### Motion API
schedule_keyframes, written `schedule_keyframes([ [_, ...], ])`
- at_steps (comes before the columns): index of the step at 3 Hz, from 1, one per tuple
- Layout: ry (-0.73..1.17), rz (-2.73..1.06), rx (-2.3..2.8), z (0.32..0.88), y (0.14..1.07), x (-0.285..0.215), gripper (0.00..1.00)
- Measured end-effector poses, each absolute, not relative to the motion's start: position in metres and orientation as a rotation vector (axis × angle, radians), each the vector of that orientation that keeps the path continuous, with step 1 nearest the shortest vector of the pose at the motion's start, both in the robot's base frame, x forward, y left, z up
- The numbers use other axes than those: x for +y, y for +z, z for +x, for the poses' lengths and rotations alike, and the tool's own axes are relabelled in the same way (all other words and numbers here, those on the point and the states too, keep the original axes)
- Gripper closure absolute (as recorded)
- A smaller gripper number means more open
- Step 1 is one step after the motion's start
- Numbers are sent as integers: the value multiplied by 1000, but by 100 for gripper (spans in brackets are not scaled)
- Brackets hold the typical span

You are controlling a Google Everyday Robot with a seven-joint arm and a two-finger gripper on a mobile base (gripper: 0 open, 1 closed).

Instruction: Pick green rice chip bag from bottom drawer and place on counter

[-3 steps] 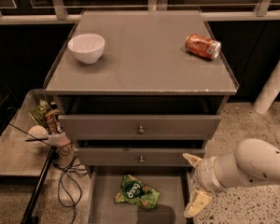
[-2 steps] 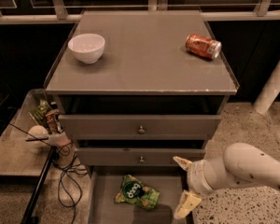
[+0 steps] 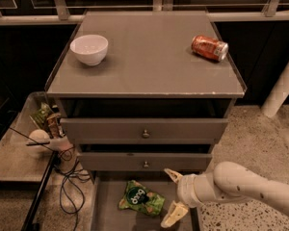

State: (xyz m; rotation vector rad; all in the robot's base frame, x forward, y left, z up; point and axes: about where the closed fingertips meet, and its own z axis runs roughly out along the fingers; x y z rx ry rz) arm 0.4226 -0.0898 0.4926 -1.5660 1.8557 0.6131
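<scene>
- The gripper [image 3: 165, 197] hangs over the right half of the bottom drawer [image 3: 107, 211]. Its two fingers are spread wide, one toward the cabinet and one toward the frame's lower edge, and there is nothing between them.
- The bag [image 3: 140, 199] lies crumpled on the drawer floor, logo up, just left of the gripper. It sits roughly level with the gap between the fingers but has not yet entered it.
- The step in hand looks like the approach to the grasp, as the bag is neither held nor lifted.
- The next move probably calls for sliding left and lower so the fingers straddle the bag, then closing gently, since the crinkled foil may slip or fold.
- After that, the lift must clear the two upper drawers' fronts to reach the counter [image 3: 149, 66]. There is free space there between the bowl [image 3: 89, 48] and the can [image 3: 209, 48].
- The drawer's front edge is cut off at the bottom of the frame.
- The arm runs out on the right.
- How high the fingers sit above the drawer floor is hard to judge, as is whether the lower finger touches the bag's corner.
</scene>
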Motion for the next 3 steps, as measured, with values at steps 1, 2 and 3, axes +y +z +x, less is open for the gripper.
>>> schedule_keyframes([
  [1,592,-1506,1856,441,457,-83,0],
  [2,543,-1420,1910,470,416,-85,0],
  [3,501,-1351,1983,494,375,-94,0],
])
